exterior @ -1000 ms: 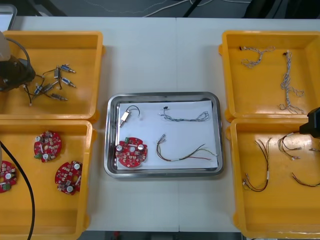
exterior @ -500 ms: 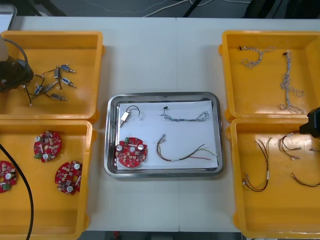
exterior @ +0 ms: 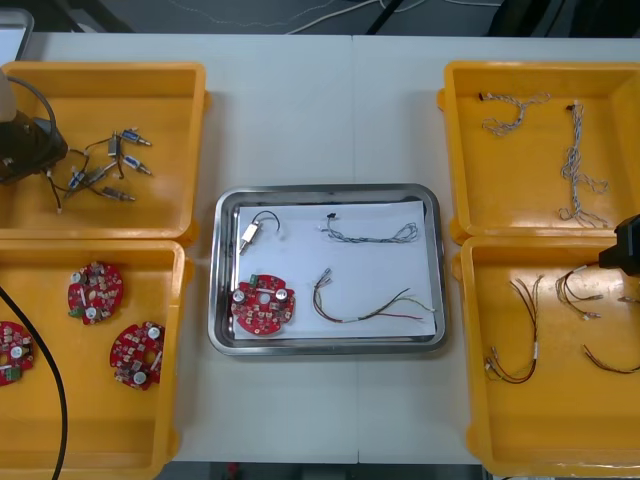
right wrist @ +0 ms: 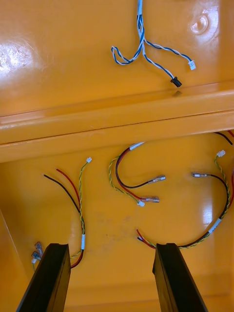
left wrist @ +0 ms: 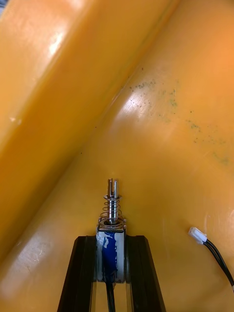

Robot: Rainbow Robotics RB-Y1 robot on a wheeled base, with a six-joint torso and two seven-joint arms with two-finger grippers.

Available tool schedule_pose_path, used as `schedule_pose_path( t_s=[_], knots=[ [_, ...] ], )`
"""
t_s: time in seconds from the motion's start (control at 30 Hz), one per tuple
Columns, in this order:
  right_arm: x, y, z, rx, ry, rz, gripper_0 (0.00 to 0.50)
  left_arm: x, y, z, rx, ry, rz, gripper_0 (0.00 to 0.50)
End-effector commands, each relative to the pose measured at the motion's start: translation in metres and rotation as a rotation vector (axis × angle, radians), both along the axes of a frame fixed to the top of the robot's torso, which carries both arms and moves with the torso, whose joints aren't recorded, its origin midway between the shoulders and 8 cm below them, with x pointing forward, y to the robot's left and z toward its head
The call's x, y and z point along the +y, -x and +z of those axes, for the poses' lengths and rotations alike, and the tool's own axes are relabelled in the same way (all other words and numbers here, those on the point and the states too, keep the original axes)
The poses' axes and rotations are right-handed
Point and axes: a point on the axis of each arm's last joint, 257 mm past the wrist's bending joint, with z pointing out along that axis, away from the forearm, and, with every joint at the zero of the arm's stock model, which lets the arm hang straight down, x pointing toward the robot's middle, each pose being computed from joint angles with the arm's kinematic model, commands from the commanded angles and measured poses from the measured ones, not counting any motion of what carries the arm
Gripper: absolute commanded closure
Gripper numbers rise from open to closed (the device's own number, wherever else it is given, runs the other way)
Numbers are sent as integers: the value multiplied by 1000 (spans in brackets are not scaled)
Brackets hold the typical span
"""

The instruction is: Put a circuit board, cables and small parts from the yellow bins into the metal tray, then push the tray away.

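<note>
The left tool [left wrist: 111, 242] is clamped on the blue body of a small metal part [left wrist: 112, 204] in the far left yellow bin [left wrist: 175, 112], likely light, stiff and slick, while the right tool [right wrist: 108, 249] hangs with fingers apart over cables [right wrist: 80, 214].

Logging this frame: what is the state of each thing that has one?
Left gripper: shut on a small spring-tipped metal part, in the far left yellow bin.
Right gripper: open, empty, above red and yellow cables in the near right yellow bin.
Shiny metal tray: white inside, holding a round red circuit board, two cables, another small part; between the bins.
</note>
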Motion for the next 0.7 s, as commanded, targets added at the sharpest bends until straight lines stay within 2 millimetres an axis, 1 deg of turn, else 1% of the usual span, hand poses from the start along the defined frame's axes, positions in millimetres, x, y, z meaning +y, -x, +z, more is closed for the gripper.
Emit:
schedule_pose_path(
  t_s=[0.03,0.07,0.17,0.33,0.37,0.5,0.7],
  knots=[
    [-14,2,16,-33,16,-48,0,9,-16,46,-53,-73,-62,500],
    [-14,2,16,-33,16,-48,0,7,-15,44,-44,-69,-65,500],
    [-14,2,16,-33,16,-48,0,2,-14,49,-35,-56,-73,500],
    [-14,2,16,-33,16,-48,0,-11,1,69,13,-40,-93,500],
    [-14,2,16,-33,16,-48,0,-12,4,74,20,-40,-93,500],
    [-14,2,16,-33,16,-48,0,-14,11,85,32,-41,-97,500],
    [-14,2,16,-33,16,-48,0,-19,22,106,42,-51,-107,500]
  ],
)
